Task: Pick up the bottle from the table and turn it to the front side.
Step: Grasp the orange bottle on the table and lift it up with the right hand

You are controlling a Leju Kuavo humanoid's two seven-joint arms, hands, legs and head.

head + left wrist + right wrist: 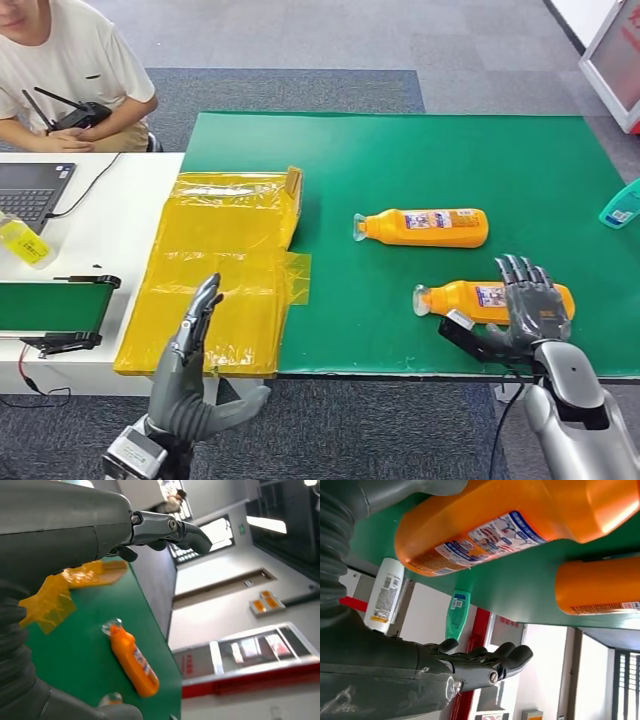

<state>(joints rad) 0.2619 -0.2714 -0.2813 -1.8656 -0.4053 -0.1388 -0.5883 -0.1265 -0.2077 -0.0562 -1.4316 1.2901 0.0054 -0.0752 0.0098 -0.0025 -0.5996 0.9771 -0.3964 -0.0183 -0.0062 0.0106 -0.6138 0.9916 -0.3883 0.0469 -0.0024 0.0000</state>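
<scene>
Two orange bottles lie on their sides on the green table (362,160), caps pointing left. The far bottle (426,228) lies free. My right hand (532,310) hovers over the base end of the near bottle (468,297), fingers spread above it and thumb (468,335) low on its near side. In the right wrist view the near bottle (508,520) sits between thumb and fingers (490,662) with a clear gap. My left hand (192,355) is raised and open at the table's front edge, by the yellow plastic bag (226,265). The left wrist view shows the far bottle (134,660).
A teal bottle (623,205) stands at the table's right edge, with a white bottle (384,595) nearer the front. On the white desk (113,220) to the left are a laptop (30,190) and a small green conveyor (56,305). A person (68,60) sits behind it.
</scene>
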